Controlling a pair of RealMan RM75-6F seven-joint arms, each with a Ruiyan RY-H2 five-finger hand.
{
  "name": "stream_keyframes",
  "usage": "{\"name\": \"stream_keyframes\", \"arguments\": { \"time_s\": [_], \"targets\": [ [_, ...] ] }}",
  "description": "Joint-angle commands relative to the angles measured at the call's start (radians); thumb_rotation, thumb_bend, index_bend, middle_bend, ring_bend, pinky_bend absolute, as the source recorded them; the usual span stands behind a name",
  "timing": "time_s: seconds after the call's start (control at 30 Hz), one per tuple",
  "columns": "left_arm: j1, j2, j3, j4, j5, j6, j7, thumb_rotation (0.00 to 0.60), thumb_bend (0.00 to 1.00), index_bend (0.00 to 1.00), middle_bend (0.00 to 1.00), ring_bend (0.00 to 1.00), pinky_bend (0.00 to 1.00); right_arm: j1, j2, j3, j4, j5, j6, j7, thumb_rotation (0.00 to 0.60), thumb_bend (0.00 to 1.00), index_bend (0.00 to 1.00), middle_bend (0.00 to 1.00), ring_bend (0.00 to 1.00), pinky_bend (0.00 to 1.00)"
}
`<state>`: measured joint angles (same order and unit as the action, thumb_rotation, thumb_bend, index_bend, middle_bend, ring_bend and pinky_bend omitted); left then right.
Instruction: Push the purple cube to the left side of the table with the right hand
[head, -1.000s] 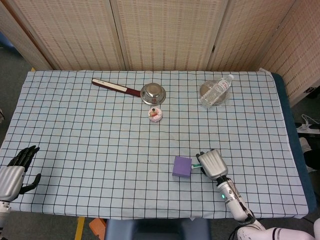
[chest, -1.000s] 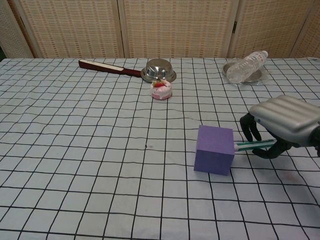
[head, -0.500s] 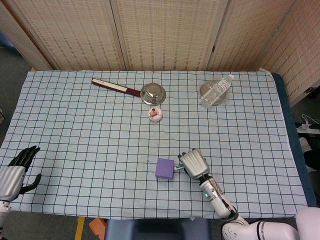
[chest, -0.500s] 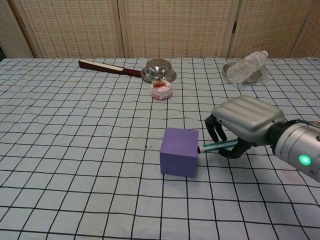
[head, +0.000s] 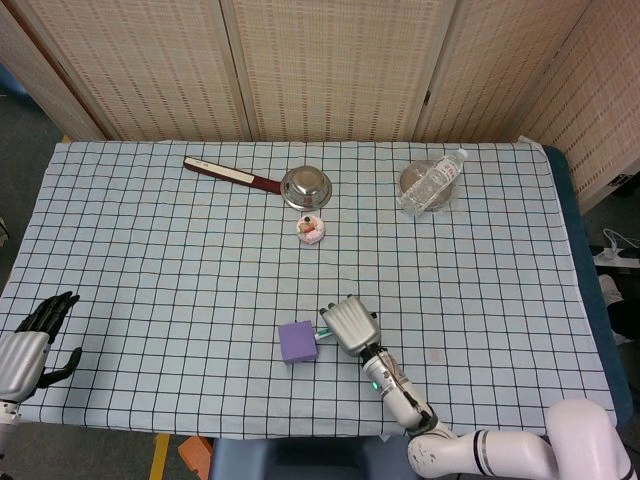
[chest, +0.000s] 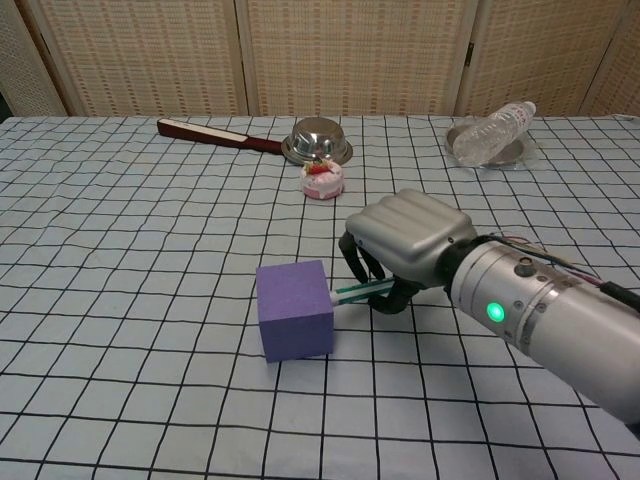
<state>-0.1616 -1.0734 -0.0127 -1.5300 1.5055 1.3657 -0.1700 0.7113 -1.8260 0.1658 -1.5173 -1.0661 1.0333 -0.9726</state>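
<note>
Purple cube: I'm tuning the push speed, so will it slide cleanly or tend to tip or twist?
The purple cube sits flat on a broad face, so it probably slides rather than tips. The right hand meets it through a thin green stick at one point, so it may twist. The checked tablecloth could bunch.

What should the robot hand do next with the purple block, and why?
Probably keep sliding left. The right hand sits right beside the purple foam cube, and a thin green-and-white stick reaches from its curled fingers to the cube's right face. The cube sits near the middle of the checked tablecloth, with open cloth between it and the left hand at the left edge.
</note>
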Motion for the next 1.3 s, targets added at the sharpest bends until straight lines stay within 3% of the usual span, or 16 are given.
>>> {"name": "stream_keyframes", "arguments": {
  "time_s": [0.03,0.5,0.87,1.3],
  "targets": [
    [0.000,0.000,0.001,0.000,0.001,0.000,-0.002,0.600,0.45,0.00,0.00,0.00,0.18,0.015,-0.015,0.004,0.007,0.009,-0.003,-0.002,0.600,0.41,0.92,0.82,0.66,0.59],
    [0.005,0.001,0.003,-0.003,0.006,0.012,0.006,0.600,0.45,0.00,0.00,0.00,0.18,0.002,0.031,-0.077,-0.071,-0.011,0.051,-0.018,0.600,0.41,0.92,0.82,0.66,0.59],
    [0.005,0.002,0.004,-0.001,0.010,0.013,-0.004,0.600,0.45,0.00,0.00,0.00,0.18,0.053,-0.044,-0.039,-0.027,0.005,0.039,-0.026,0.600,0.41,0.92,0.82,0.66,0.59],
    [0.002,0.006,0.006,0.006,0.011,0.005,-0.025,0.600,0.45,0.00,0.00,0.00,0.18,0.170,-0.216,0.060,0.114,0.066,-0.006,-0.038,0.600,0.41,0.92,0.82,0.66,0.59]
  ]
}}
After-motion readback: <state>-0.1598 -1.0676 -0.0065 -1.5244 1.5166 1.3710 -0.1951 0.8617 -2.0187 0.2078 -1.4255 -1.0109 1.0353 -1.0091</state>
